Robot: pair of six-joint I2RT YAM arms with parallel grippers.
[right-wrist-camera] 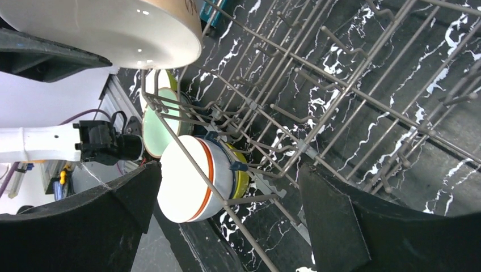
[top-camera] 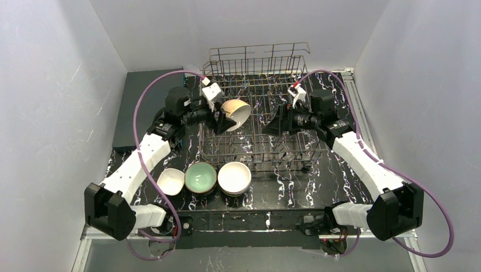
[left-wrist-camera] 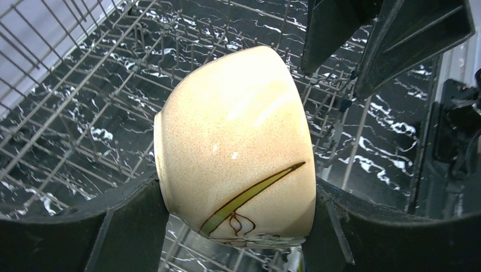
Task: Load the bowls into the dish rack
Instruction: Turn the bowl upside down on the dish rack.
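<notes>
- Our left fingers [left-wrist-camera: 125, 226], partly spread, clamp a speckled cream ceramic bowl [left-wrist-camera: 232, 141] with a green leaf stroke, tipped sideways, we judge, to slot between tines.
- It hangs over the silver wire dish rack [top-camera: 258, 56] near its left edge, not yet seated.
- Our right fingers [right-wrist-camera: 85, 226] gape wide and empty over the rack's middle.
- A small white bowl [top-camera: 170, 181], a mint green bowl [top-camera: 201, 176] and a cream-white bowl [top-camera: 234, 177] wait along the black marbled surface's [top-camera: 295, 187] near edge.

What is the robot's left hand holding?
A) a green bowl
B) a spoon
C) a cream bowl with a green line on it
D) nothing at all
C: the left hand clamps the cream bowl from both sides, over the dish rack.
</notes>
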